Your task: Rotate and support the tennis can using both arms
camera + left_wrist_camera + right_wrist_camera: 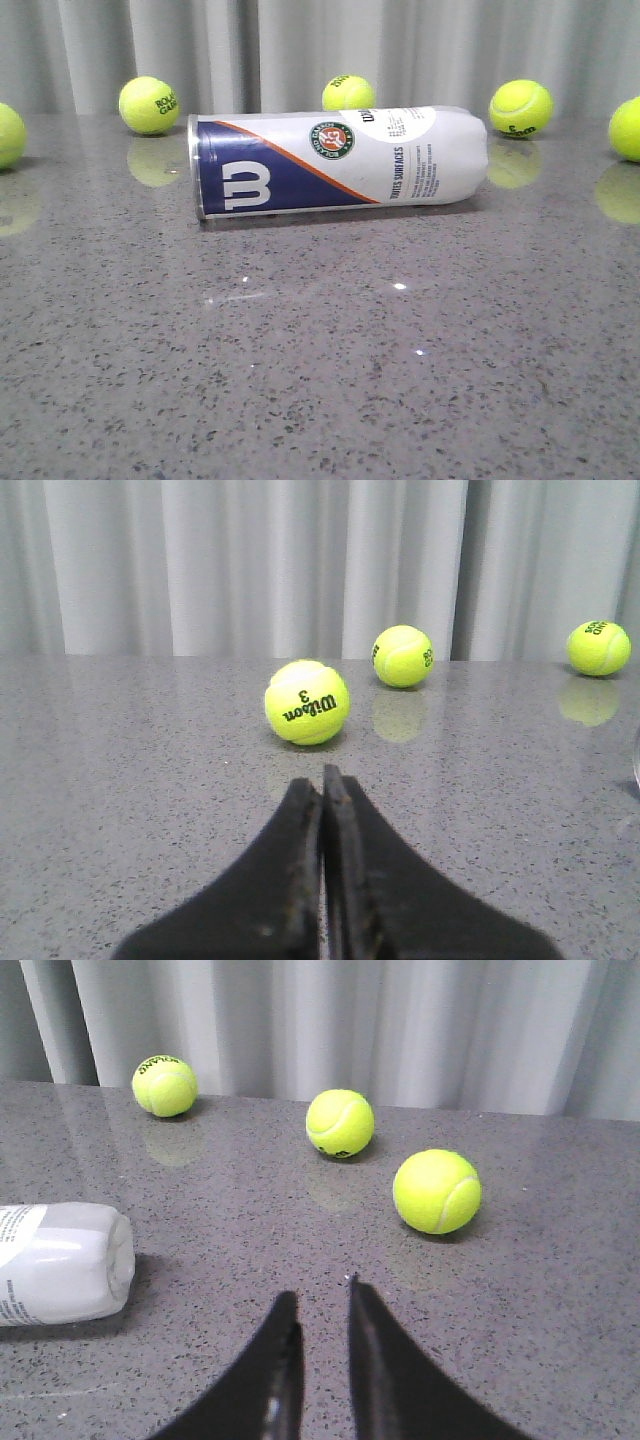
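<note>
sideways, the tennis can [62,1263] lies beside the right end effector [322,1305].

The table [320,380] under me is grey speckled stone, polished enough to mirror the balls [149,105]. Those look felt-covered, fuzzy and matt. The can [340,162] is smooth, glossy plastic with a printed label and a shiny metal rim. My left gripper [322,780] and right gripper [322,1300] are matt black, probably hard plastic, slightly scuffed. Behind hangs a pale cloth curtain [320,50].
</note>
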`<state>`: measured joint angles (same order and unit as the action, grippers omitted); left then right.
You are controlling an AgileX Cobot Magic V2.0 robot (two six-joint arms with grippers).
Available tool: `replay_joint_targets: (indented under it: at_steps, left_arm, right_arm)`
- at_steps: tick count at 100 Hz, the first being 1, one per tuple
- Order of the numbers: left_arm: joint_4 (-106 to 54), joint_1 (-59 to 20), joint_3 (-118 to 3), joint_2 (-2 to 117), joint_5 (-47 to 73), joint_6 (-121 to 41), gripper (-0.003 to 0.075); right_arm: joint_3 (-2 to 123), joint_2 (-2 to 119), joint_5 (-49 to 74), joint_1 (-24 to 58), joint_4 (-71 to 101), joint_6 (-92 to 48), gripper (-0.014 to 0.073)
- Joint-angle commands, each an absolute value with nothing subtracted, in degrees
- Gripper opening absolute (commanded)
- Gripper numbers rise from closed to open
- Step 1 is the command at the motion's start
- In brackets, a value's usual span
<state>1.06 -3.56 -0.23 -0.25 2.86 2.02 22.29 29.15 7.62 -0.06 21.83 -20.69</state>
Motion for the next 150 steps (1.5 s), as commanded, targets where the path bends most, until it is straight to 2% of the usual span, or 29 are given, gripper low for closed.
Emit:
replay_joint_targets:
  at_steps: [1, 28, 51, 85, 100, 141, 150]
  left_arm:
    - [1.10, -3.37, 2.48, -2.47, -1.41, 2.41, -0.0021]
    - [-0.70, -3.37, 1.06, -2.47, -3.19, 2.41, -0.0021]
    - [-4.83, -3.37, -10.37, 0.07, 7.16, 2.41, -0.0021]
    - [-9.89, -3.37, -34.95, 19.76, 30.13, 2.31, -0.0021]
    - [-10.03, -3.37, -42.83, 28.85, 36.22, 1.45, -0.0021]
    - [-12.17, -3.47, -46.03, 40.86, 38.08, 0.94, -0.0017]
    - [-12.83, -3.47, -46.03, 41.94, 38.68, -0.38, 0.0056]
  right_arm:
    - [23.77, 29.10, 2.76, -0.54, 22.47, -20.71, -0.0069]
    - [23.77, 29.10, 3.02, -0.54, 22.47, -20.71, -0.0066]
    - [23.77, 29.10, 3.07, -0.54, 22.47, -20.71, -0.0066]
    - [23.77, 29.10, 3.07, -0.54, 22.47, -20.71, -0.0066]
    - [23.77, 29.10, 3.07, -0.54, 22.47, -20.71, -0.0066]
    - [23.77, 29.10, 3.07, -0.54, 22.47, -20.71, -0.0066]
    - [23.77, 29.10, 3.07, -0.54, 22.47, -20.71, -0.0066]
